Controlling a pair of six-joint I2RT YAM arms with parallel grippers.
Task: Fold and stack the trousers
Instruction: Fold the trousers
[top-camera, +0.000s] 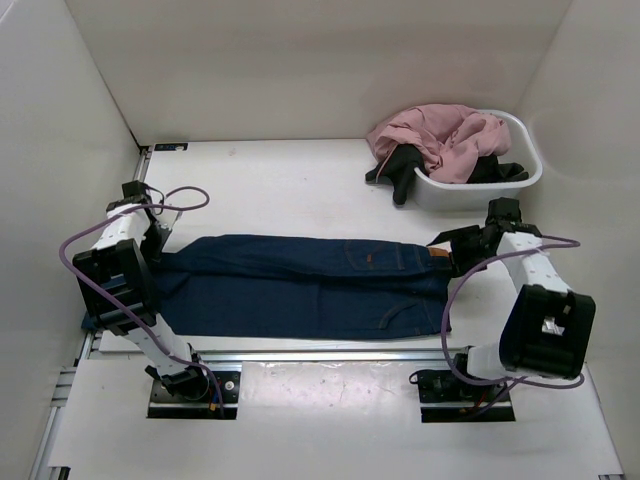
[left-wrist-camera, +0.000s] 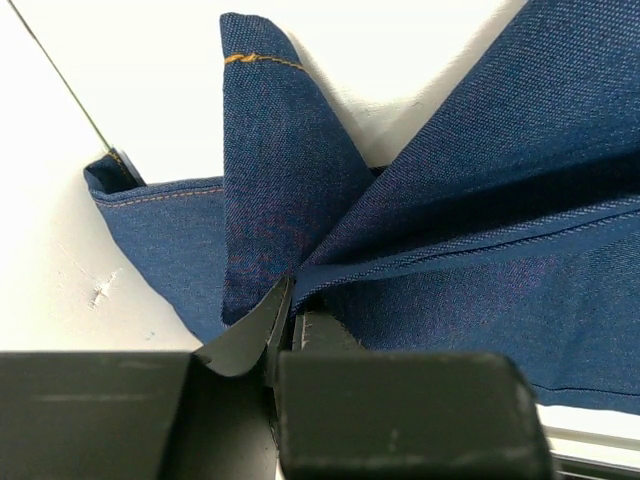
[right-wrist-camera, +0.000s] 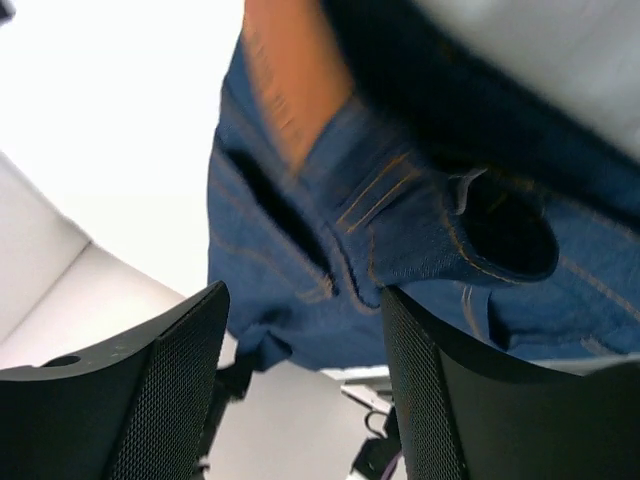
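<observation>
The trousers (top-camera: 300, 285) are dark navy jeans, lying flat across the table with legs to the left and waistband to the right. My left gripper (top-camera: 160, 245) is at the leg ends and is shut on a fold of denim; the left wrist view shows its jaws (left-wrist-camera: 290, 300) pinched on the cloth (left-wrist-camera: 480, 200), which rises from them in a ridge. My right gripper (top-camera: 447, 250) is at the waistband corner. In the right wrist view it (right-wrist-camera: 305, 300) is open, with the waistband (right-wrist-camera: 400, 220) and tan patch (right-wrist-camera: 290, 80) just beyond the fingers.
A white basket (top-camera: 530, 165) at the back right holds a pink garment (top-camera: 440, 135), and a black garment (top-camera: 400, 170) hangs over its left rim. White walls close in the left, back and right. A metal rail (top-camera: 320, 355) runs along the near edge.
</observation>
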